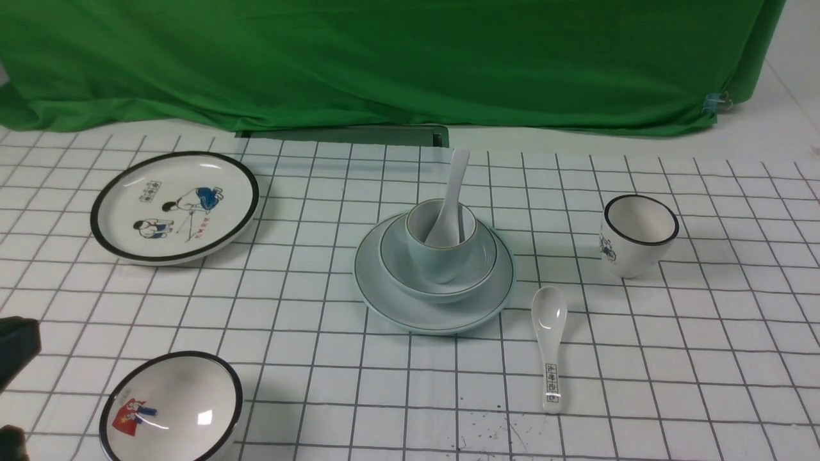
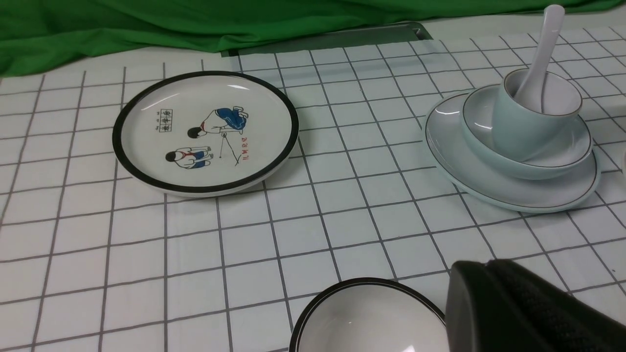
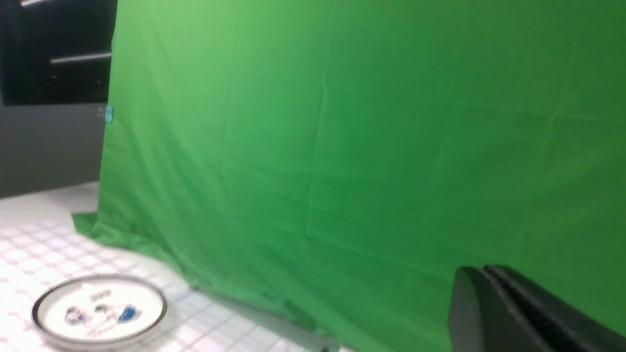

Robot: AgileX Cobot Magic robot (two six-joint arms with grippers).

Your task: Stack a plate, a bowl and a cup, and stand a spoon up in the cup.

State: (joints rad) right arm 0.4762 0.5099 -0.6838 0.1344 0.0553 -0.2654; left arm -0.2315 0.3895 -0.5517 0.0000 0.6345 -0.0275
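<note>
A plain pale blue-green plate (image 1: 384,298) rests on the gridded tabletop (image 1: 307,397), bearing a grey-blue bowl (image 1: 392,259), with a small cup (image 1: 442,256) upright inside the bowl. A glossy white spoon (image 1: 453,192) stands in the cup, its scoop down inside and its handle rising above the rim toward twelve o'clock, as seen from the robot's side. Both claws are empty: the left gripper (image 2: 481,266) has its dark fingers pressed together, well apart from the stack, and the right gripper (image 3: 486,271) is likewise closed, with the green curtain (image 3: 371,146) filling much of its wrist view.

Around the stack, a black-rimmed cartoon plate (image 1: 176,208) lies toward ten o'clock and a black-rimmed bowl with a red figure (image 1: 173,406) toward eight. A white cup with a blue drawing (image 1: 634,240) stands near three o'clock. Toward four, just beside the plain plate, lies a spoon with black characters (image 1: 549,342), its handle pointing to six o'clock.
</note>
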